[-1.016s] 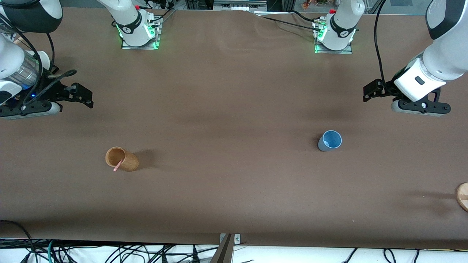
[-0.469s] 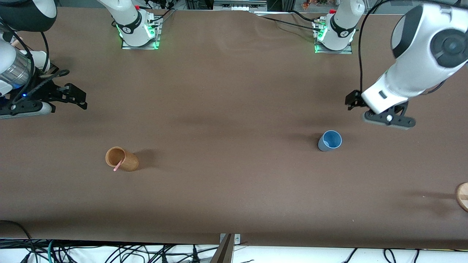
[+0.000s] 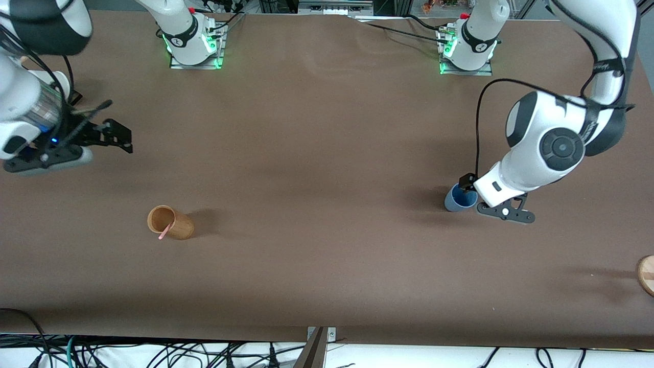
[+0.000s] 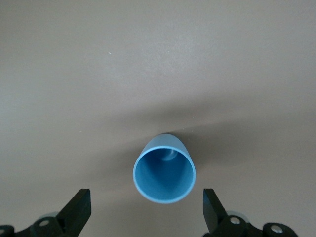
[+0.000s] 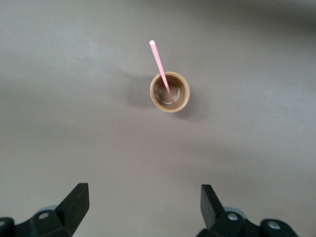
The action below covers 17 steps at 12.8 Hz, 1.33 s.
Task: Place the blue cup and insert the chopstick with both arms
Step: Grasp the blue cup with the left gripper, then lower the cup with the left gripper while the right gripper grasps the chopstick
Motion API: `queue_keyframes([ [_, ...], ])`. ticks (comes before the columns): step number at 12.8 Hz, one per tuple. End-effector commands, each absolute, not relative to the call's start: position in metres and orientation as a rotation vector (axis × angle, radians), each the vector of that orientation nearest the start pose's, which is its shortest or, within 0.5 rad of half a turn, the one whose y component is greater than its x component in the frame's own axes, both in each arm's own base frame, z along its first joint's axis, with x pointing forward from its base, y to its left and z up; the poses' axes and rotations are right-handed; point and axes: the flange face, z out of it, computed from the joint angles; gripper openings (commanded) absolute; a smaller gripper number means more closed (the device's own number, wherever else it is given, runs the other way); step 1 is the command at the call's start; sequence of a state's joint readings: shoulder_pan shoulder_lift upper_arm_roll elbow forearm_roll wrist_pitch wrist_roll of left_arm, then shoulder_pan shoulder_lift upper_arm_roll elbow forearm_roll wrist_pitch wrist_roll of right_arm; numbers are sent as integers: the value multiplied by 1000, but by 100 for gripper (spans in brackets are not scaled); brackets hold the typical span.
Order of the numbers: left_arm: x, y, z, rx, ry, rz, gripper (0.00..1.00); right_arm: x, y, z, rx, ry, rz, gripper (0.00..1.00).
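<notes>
The blue cup (image 3: 458, 200) stands upright on the brown table toward the left arm's end. My left gripper (image 3: 468, 187) is open and well above the cup's rim. In the left wrist view the blue cup (image 4: 164, 173) lies between the spread fingers of the left gripper (image 4: 146, 212), untouched. The pink chopstick (image 3: 163, 233) leans in a brown wooden cup (image 3: 171, 223) toward the right arm's end. My right gripper (image 3: 116, 136) is open and empty in the air, away from that cup. The right wrist view shows the chopstick (image 5: 161, 69) in the wooden cup (image 5: 170, 92), ahead of the right gripper (image 5: 143, 207).
A round wooden object (image 3: 647, 275) sits half out of view at the table's edge by the left arm's end. The two arm bases (image 3: 191, 38) (image 3: 467, 43) stand along the table's back edge. Cables hang below the front edge.
The left arm has swung down from high above the table toward the blue cup, and its open gripper is still well above the rim. The right gripper shifted only slightly. Both cups stayed put.
</notes>
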<state>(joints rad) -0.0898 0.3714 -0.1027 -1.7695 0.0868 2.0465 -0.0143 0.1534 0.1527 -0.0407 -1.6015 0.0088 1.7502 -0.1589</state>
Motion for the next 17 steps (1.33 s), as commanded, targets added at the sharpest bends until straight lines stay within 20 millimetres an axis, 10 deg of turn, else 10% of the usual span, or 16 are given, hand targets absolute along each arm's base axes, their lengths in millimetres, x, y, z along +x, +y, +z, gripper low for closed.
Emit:
queue_keyframes([
  [1, 615, -104, 321, -2990, 429, 97, 100, 643, 85, 487, -3098, -547, 29, 100],
  [6, 601, -83, 269, -2995, 554, -19, 100, 695, 97, 420, -3088, -649, 13, 100],
  [8, 598, -81, 242, -3004, 599, -79, 77, 706, 94, 389, -3091, -666, -5, 99],
  [12, 588, -85, 221, -3011, 620, -41, 0, 713, 90, 352, -3083, -751, -156, 96],
  [17, 591, -84, 230, -3010, 610, -50, 0, 720, 89, 328, -3067, -844, -205, 83],
])
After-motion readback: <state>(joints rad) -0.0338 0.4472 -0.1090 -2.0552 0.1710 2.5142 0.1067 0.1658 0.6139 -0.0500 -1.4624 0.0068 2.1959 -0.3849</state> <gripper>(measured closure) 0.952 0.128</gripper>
